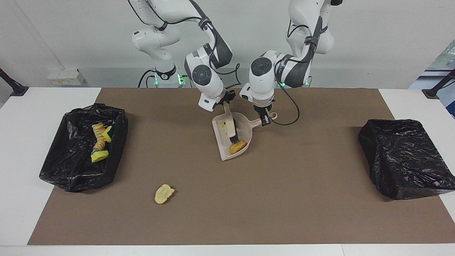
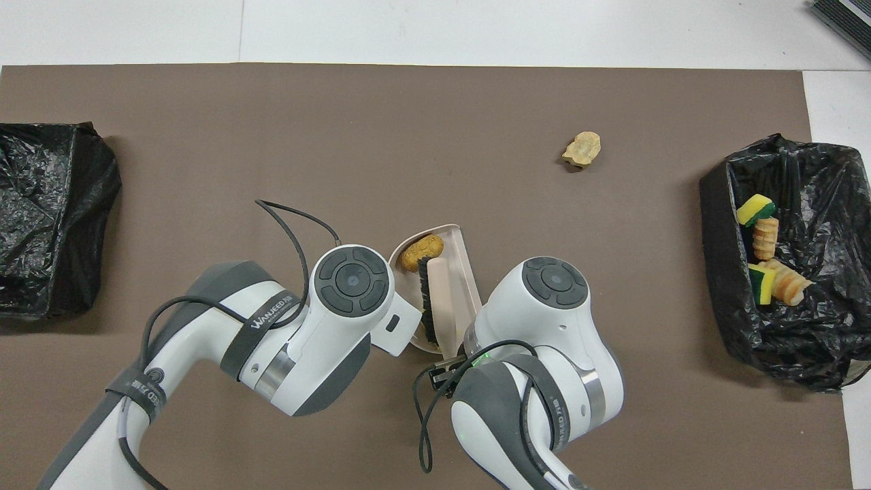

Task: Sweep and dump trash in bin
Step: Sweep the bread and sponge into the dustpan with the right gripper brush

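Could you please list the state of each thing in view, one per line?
Dustpan: tilted, handle in left claw.
Brush: in right claw, bristles inside the dustpan.
Brown scrap: in the dustpan.
Pale scrap: loose on the mat.
Open bin: holds scraps.
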Robot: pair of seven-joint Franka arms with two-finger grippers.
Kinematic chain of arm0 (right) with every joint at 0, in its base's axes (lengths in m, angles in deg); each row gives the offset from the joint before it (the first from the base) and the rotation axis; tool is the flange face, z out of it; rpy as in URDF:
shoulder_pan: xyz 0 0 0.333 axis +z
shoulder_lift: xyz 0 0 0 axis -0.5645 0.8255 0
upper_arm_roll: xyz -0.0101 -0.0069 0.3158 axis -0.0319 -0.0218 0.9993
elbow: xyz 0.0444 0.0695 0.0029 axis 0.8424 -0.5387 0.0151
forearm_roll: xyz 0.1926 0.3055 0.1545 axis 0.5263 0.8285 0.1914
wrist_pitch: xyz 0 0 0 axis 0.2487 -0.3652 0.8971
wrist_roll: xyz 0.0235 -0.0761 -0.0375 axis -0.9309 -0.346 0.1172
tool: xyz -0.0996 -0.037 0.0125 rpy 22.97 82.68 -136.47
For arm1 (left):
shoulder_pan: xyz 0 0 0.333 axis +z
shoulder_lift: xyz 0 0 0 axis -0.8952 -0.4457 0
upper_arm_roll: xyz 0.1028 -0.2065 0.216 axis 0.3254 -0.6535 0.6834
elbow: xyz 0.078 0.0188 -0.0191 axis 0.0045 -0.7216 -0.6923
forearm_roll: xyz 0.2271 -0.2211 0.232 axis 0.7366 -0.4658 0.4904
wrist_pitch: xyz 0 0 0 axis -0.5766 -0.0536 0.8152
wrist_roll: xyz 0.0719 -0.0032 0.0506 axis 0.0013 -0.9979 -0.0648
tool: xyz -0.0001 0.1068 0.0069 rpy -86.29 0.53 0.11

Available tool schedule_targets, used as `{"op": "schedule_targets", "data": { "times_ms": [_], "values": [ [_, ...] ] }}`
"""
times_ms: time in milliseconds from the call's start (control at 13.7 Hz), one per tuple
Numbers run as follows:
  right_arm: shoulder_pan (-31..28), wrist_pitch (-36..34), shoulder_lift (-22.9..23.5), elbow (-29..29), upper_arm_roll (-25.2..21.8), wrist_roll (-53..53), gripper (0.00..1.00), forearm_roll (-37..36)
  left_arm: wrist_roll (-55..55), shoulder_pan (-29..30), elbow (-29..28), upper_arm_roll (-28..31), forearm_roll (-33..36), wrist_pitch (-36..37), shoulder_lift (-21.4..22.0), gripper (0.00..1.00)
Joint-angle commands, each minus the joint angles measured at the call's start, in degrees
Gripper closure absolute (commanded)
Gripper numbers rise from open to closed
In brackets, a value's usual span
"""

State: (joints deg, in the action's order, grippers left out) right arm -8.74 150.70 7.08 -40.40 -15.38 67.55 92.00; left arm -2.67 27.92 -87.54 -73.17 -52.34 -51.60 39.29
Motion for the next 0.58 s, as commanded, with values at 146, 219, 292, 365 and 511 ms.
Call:
{"op": "schedule_targets", "data": {
  "times_ms": [146, 219, 292, 365, 511],
  "values": [
    [-5.57, -9.09, -1.61, 3.36, -0.11, -3.36, 1.00, -1.58, 14.48, 0.37, -1.86, 0.10, 0.21, -3.65, 1.19, 1.00],
    [-6.45, -10.32, -1.88, 4.15, -0.11, -3.36, 1.00, -3.95, 17.21, 0.37, -1.86, 0.10, 0.03, -4.44, 1.01, 1.00],
    [-6.89, -11.12, -1.97, 4.85, -0.11, -3.36, 1.00, -5.63, 19.76, 0.37, -1.86, 0.10, -0.23, -4.97, 1.01, 1.00],
    [-7.25, -11.82, -1.97, 5.47, -0.11, -3.36, 1.00, -6.43, 20.39, 0.37, -1.78, 0.10, -0.23, -5.76, 0.92, 1.00],
    [-9.09, -12.27, -1.97, 6.18, -0.12, -3.36, 1.00, -11.67, 19.79, 0.28, -1.78, 0.10, -0.23, -6.20, 0.84, 1.00]
  ]
}}
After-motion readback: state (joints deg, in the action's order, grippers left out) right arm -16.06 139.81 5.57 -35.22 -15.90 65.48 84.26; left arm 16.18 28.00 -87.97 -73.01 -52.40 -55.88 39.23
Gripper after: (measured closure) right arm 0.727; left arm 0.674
